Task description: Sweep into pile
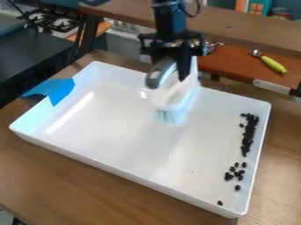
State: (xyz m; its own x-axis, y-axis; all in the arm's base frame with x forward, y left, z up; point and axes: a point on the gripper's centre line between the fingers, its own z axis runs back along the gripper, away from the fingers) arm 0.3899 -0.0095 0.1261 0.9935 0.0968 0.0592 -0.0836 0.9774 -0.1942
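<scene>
"Beans (248, 134): where did they lie?"

"Inside the tray (106, 127): a dense strip along the right wall, a looser cluster nearer, one bean apart at the near right."

"And the gripper (176, 72)?"

"It hung over the tray's far middle, clamped on a white brush (175, 94); bristle contact could not be determined. Blue tape (59, 90) covered part of the left rim."

The tray (106, 127) is lying on the desk (76, 189). Inside, beans (249, 132) are lining its right end, some lying nearer the front. Tape (57, 88) is covering part of its left rim. The brush (175, 97) is occupying its rear middle. Behind, right, a scoop (273, 64) is resting.
</scene>
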